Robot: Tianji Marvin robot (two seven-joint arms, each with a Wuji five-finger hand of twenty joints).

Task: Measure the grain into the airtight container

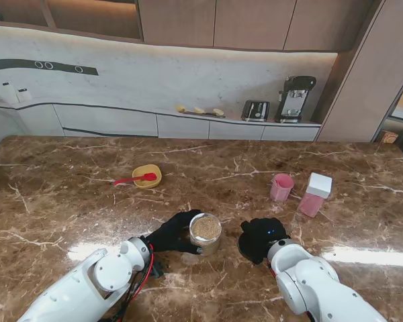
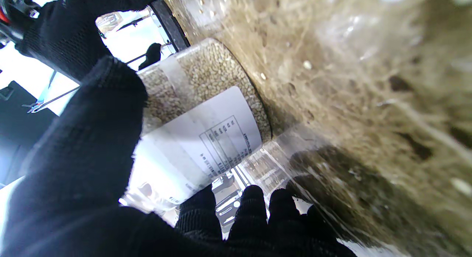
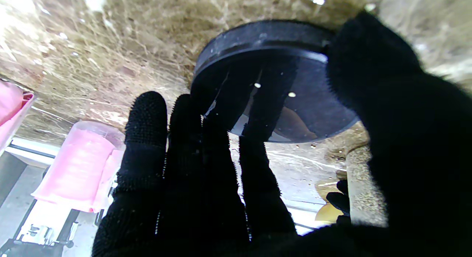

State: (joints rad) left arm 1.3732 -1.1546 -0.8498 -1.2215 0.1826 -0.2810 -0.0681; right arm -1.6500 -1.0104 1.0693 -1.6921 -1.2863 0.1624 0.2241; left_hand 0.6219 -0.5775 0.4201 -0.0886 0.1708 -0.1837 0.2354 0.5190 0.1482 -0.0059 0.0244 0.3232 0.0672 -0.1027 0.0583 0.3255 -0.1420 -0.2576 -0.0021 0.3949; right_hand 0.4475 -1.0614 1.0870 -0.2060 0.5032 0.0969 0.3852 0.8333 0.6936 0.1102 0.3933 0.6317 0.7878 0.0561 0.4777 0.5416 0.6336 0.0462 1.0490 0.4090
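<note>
**Jar held, lid off**

Your left hand (image 1: 169,233) gripped the open grain jar (image 1: 205,231), upright on the table (image 1: 67,201) near centre. Your right hand (image 1: 260,236), at the jar's 3 o'clock, clasped the black lid (image 3: 273,83). The pink cup (image 1: 281,187) stood at 1 o'clock, well apart.

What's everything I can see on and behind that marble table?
Grain jar: one, clear, open, near me at centre.
Black lid: one, under the right hand.
Yellow bowl: one, farther left, holding a red spoon.
Pink cup: one, farther right.
Pink container: one, white lid, beside the cup.
Toaster and coffee machine: one each, dark, back counter.
Left hand: black glove, gripping the jar.
Right hand: black glove, on the lid.
</note>
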